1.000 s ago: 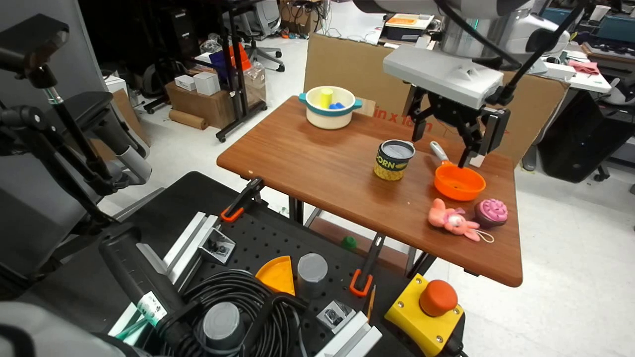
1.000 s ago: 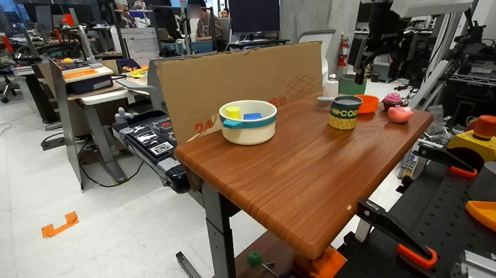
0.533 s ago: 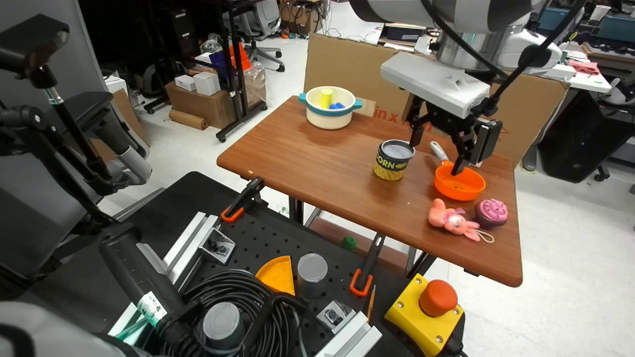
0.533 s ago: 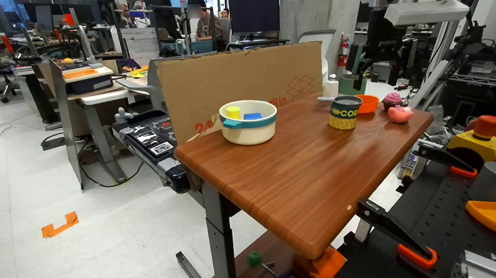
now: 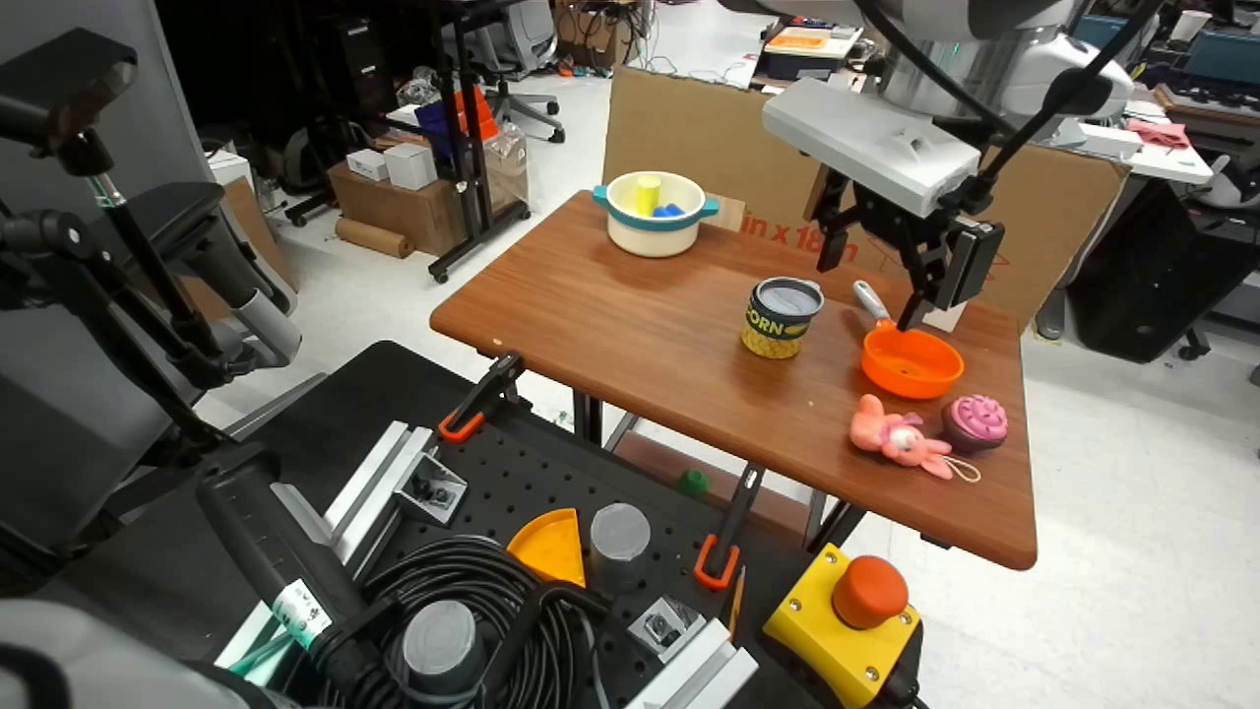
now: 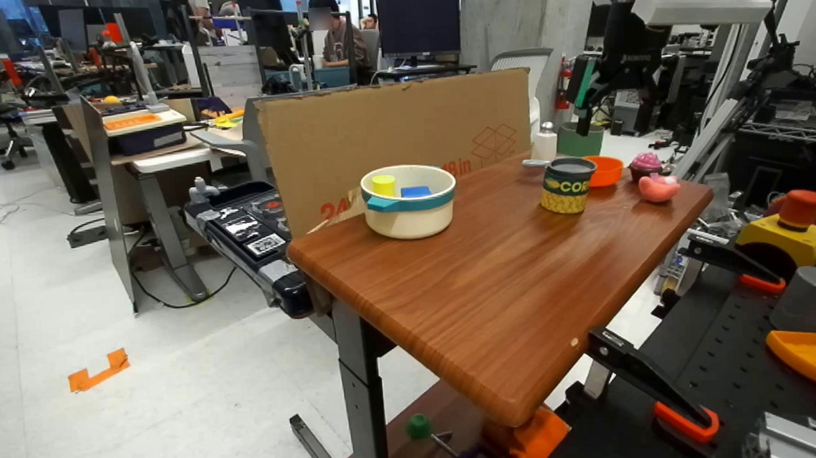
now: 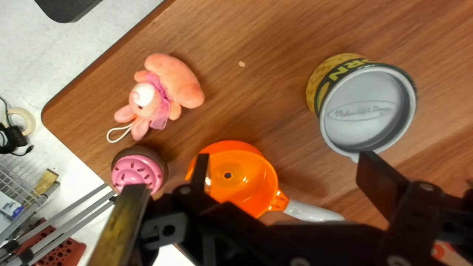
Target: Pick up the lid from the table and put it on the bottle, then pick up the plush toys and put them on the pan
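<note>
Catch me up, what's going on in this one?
A robot arm hangs over the wooden table with its jaws open near the orange pan, holding nothing. The grey lid sits on top of the corn can, so that step looks done. The pink rabbit toy and the pink-topped cupcake toy lie on the table outside the pan, so moving them in seems to be what is left.
</note>
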You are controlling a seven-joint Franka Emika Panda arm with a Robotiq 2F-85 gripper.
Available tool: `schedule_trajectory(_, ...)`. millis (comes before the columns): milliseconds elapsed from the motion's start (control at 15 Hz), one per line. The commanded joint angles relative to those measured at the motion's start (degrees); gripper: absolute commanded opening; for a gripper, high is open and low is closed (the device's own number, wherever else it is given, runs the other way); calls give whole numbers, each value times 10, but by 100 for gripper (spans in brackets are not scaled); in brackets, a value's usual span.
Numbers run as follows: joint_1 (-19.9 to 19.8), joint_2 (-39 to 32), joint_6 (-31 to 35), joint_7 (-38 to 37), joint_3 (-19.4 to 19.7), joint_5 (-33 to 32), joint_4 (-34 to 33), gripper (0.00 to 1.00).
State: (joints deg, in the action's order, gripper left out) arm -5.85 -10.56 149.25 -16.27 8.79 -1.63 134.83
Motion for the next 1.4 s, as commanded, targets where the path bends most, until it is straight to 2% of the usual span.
schedule_trajectory(0, -8, 34, 8, 36, -5, 32, 19, 100)
schedule_trajectory(667, -14, 64, 28, 63, -1, 61, 55, 100)
schedule_trajectory(933, -23, 59, 64, 31, 6, 80, 65, 100)
schedule_trajectory(1333, -30, 43, 74, -28, 26, 58, 67, 100)
